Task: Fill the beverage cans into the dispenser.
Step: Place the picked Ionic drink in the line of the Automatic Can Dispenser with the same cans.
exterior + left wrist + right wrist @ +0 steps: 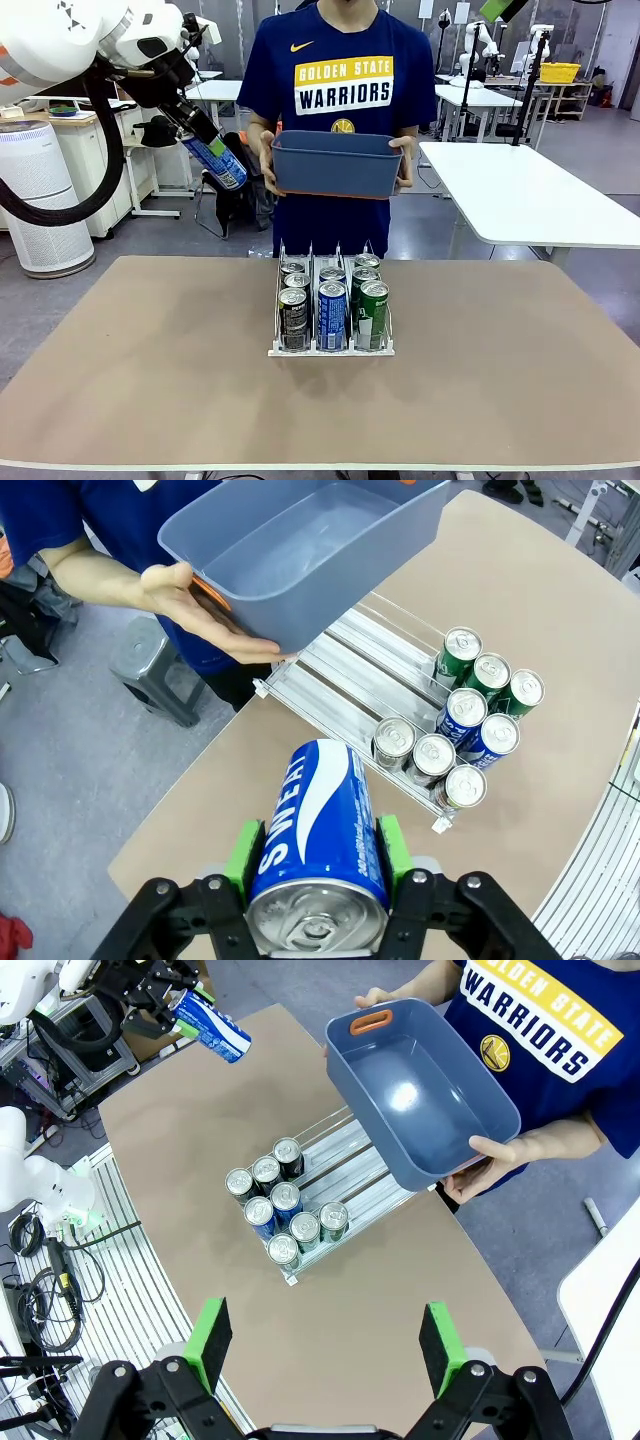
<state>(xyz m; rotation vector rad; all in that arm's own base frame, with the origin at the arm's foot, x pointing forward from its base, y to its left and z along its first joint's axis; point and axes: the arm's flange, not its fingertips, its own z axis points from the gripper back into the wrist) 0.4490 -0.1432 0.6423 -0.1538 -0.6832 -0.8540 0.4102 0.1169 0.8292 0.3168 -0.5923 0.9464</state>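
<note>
The left gripper (318, 865) clamps a blue can (318, 845) high off the table — the dispenser (352, 675) lies ahead of its fingertips, holding what looks like eight cans (470, 712). The right gripper (325, 1345) gapes wide and empty high up, well to the right of the dispenser, beside the person's blue-grey tub (420, 1090).

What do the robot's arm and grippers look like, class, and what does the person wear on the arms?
The left arm has glossy white rounded shells and a thick black cable looping below. Both the left gripper and right gripper have black linkage fingers with bright green pads. The person's sleeves are short, navy blue.
</note>
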